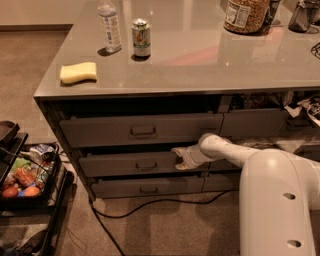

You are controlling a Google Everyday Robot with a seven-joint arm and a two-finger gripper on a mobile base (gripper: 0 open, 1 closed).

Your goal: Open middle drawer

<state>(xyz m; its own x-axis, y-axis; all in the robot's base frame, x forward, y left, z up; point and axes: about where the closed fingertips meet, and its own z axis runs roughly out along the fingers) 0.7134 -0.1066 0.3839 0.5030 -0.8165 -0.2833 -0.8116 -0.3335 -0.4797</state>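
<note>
The middle drawer (125, 164) is the dark-grey front in the centre of the left stack under the counter, with a small loop handle (146, 165). It stands a little proud of the cabinet, with a dark gap above it. My gripper (180, 158) sits at the drawer's right end, right of the handle, touching the front's edge. My white arm (235, 152) reaches in from the right. Directly above is the taller top drawer (142, 130), and the slim bottom drawer (145, 187) lies beneath.
On the grey counter (200, 65) stand a yellow sponge (78, 72), a water bottle (110, 25), a can (141, 37) and a jar (245, 15). A black cart (25, 175) with groceries stands at the left. A black cable (150, 204) runs over the floor.
</note>
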